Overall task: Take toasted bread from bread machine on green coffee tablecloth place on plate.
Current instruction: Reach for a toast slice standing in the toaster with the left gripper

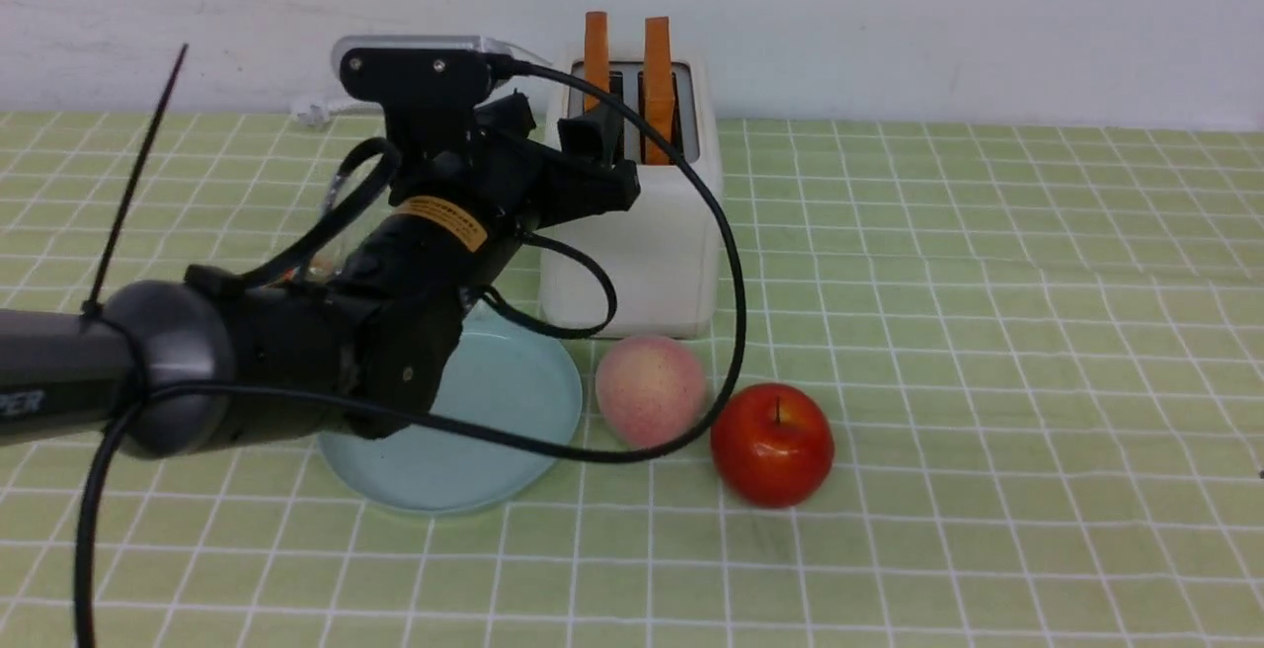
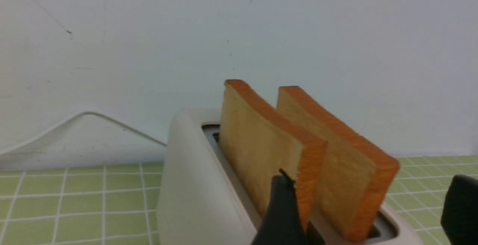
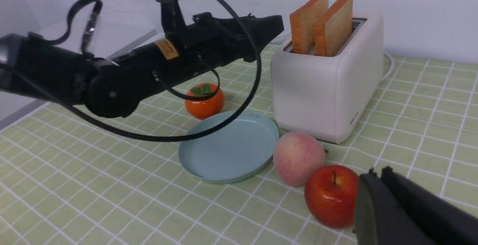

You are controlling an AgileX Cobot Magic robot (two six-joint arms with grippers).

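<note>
The white bread machine (image 1: 632,233) stands at the back on the green coffee tablecloth (image 1: 987,332). Two slices of toasted bread, left (image 1: 596,45) and right (image 1: 658,65), stand upright in its slots. In the left wrist view both slices, left (image 2: 257,144) and right (image 2: 336,166), rise from the machine (image 2: 194,200). My left gripper (image 1: 602,159) is open and empty at the machine's near top edge, with both slices' near edges showing between its jaws (image 2: 371,185). The light-blue plate (image 1: 494,411) lies empty under my left arm. My right gripper (image 3: 377,172) is shut and empty.
A pink peach (image 1: 650,389) and a red apple (image 1: 772,443) lie in front of the bread machine, right of the plate. My right gripper is high up, well to the right of the apple (image 3: 330,194). An orange persimmon (image 3: 204,101) sits beyond the plate (image 3: 227,148). A white cord (image 1: 316,113) lies behind.
</note>
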